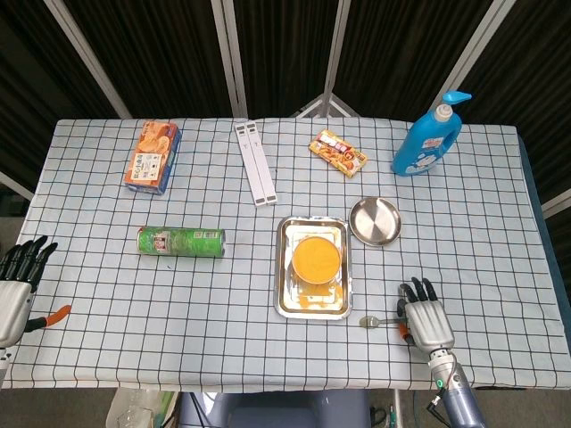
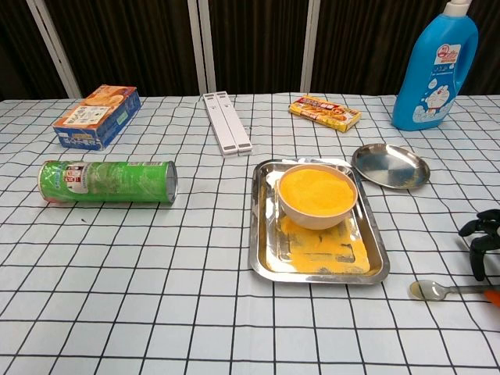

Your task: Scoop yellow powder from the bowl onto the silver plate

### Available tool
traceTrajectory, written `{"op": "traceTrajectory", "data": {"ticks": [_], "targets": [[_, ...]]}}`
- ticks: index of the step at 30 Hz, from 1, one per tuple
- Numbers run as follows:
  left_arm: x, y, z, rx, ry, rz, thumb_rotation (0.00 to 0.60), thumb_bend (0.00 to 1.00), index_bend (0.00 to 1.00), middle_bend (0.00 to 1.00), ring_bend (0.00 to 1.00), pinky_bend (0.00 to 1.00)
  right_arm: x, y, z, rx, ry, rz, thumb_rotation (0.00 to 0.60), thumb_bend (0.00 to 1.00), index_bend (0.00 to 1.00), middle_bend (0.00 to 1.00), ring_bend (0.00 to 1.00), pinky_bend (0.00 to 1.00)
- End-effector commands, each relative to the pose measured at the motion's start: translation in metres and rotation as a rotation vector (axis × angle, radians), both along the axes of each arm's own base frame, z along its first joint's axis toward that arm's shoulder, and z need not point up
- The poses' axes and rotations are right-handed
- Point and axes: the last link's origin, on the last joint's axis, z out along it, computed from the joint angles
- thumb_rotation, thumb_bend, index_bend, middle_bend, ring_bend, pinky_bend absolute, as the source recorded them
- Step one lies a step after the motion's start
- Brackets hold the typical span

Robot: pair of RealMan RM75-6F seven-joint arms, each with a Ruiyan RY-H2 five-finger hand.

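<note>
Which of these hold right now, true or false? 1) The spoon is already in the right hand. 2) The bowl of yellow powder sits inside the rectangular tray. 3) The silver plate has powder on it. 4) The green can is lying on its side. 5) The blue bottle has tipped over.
1) False. The spoon lies on the table; the right hand hovers over its handle end, fingers spread, not gripping.
2) True. The bowl sits in the tray, with spilled powder beside it.
3) False. The silver plate looks bare.
4) True. The green can lies on its side.
5) False. The blue bottle stands upright.
</note>
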Motion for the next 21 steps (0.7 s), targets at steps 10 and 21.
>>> {"op": "traceTrajectory", "data": {"ticks": [10,21], "targets": [[0.0000,0.0002,-0.0002,-0.001,-0.001,0.002,0.600,0.00,0.00,0.00,0.00,0.00,-0.0024,0.0000,-0.0013,0.005,0.011,-0.006,0.600,0.43,0.53,0.19,0.00,0.00],[-0.0001,0.0003,-0.0001,-0.003,-0.002,0.004,0.600,0.00,0.00,0.00,0.00,0.00,-0.0033,0.0017,-0.0024,0.010,0.015,-0.008,0.600,0.49,0.60,0.22,0.00,0.00]]}}
